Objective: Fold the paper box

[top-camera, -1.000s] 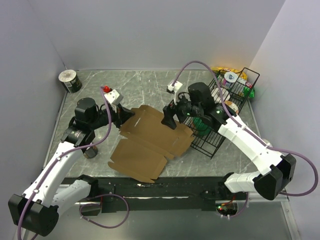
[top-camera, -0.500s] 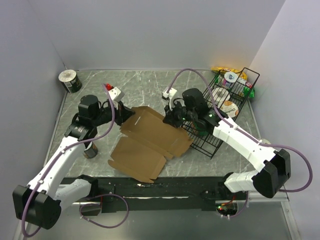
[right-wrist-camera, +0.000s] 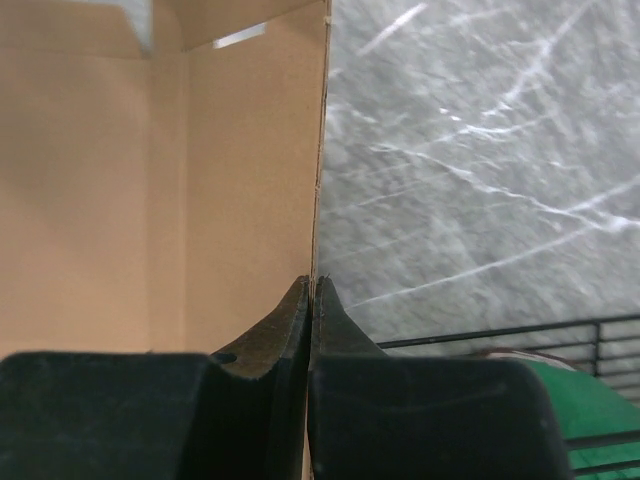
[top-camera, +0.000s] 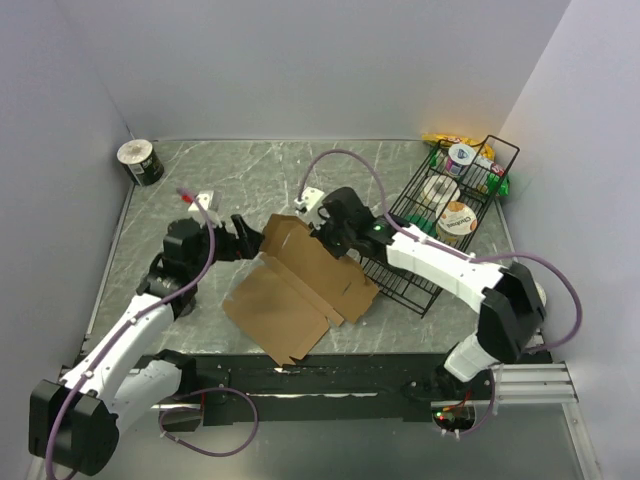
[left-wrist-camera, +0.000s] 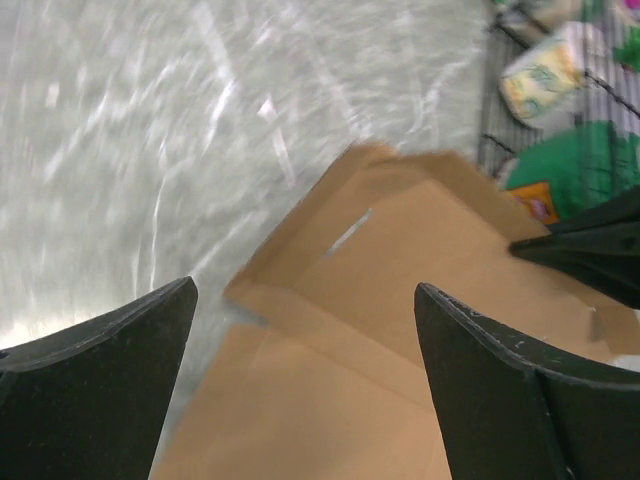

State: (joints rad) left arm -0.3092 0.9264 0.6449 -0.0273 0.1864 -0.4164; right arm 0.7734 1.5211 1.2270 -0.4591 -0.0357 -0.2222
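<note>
One paper box (top-camera: 285,305); one black wire basket (top-camera: 404,288); one dark roll (top-camera: 140,162).

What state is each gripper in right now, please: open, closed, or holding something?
Left gripper: open, holding nothing.
Right gripper: closed, pinching an edge of the flat brown cardboard paper box.
</note>
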